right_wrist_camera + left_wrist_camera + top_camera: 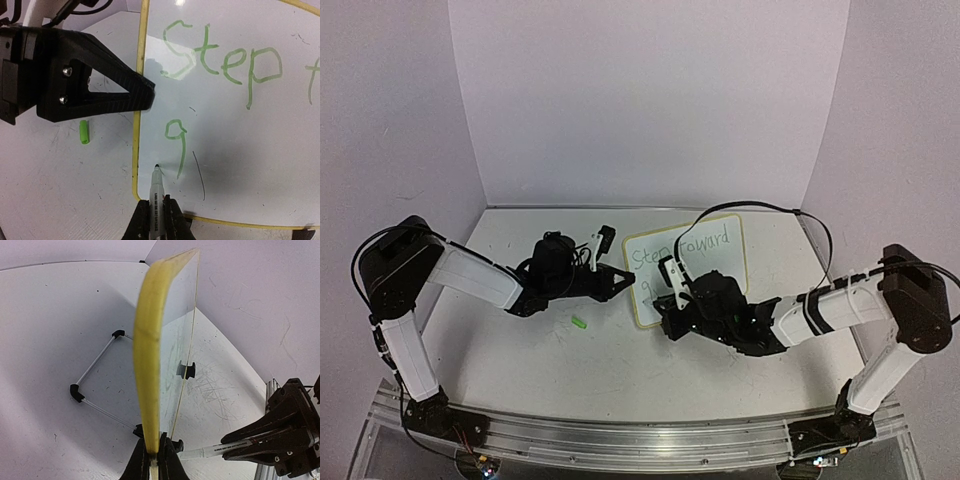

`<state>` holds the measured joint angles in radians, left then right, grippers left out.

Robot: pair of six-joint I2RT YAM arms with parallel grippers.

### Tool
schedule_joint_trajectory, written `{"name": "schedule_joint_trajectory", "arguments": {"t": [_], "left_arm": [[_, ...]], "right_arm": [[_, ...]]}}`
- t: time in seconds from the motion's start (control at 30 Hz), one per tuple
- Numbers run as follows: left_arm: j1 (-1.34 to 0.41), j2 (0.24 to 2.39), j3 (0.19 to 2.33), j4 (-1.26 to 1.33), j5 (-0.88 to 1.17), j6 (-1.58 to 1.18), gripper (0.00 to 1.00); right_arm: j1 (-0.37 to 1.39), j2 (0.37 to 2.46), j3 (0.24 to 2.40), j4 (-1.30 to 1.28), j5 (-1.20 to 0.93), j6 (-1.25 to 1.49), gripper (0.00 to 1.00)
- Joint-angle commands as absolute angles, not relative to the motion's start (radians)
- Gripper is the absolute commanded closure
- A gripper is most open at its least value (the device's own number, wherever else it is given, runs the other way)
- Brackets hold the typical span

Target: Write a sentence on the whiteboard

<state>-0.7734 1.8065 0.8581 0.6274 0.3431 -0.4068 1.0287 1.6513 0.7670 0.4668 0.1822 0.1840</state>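
Note:
The whiteboard [705,270] with its pale yellow rim stands tilted on a stand of pale rods with black corner joints [95,374]. Thin green writing on it reads "Step toward" [682,248], with a lone "g" [176,137] starting the second line. My left gripper [626,283] is shut on the board's left rim [149,365], seen edge-on in the left wrist view. My right gripper [157,212] is shut on a white marker [156,192]. The marker's dark tip is at the board's lower left, just left of the "g" tail. I cannot tell whether the tip touches the board.
A green marker cap [579,322] lies on the scuffed tabletop left of the board and also shows in the right wrist view [84,131]. A thin dark stroke [200,175] marks the board right of the "g". The aluminium rail [620,435] runs along the near edge.

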Motion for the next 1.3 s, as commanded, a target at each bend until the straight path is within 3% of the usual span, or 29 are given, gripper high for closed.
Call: {"name": "schedule_joint_trajectory", "arguments": {"t": [0.0, 0.23, 1.27], "left_arm": [[-0.775, 1.772, 0.86, 0.604, 0.297, -0.368, 1.0], [-0.775, 1.77, 0.853, 0.604, 0.292, -0.364, 1.0], [-0.776, 1.776, 0.867, 0.604, 0.301, -0.363, 1.0]], "right_arm": [[1.034, 1.66, 0.817, 0.513, 0.189, 0.174, 1.0], [1.032, 1.508, 0.721, 0.534, 0.198, 0.162, 1.0], [0.943, 1.567, 0.767, 0.575, 0.112, 0.1, 1.0]]}}
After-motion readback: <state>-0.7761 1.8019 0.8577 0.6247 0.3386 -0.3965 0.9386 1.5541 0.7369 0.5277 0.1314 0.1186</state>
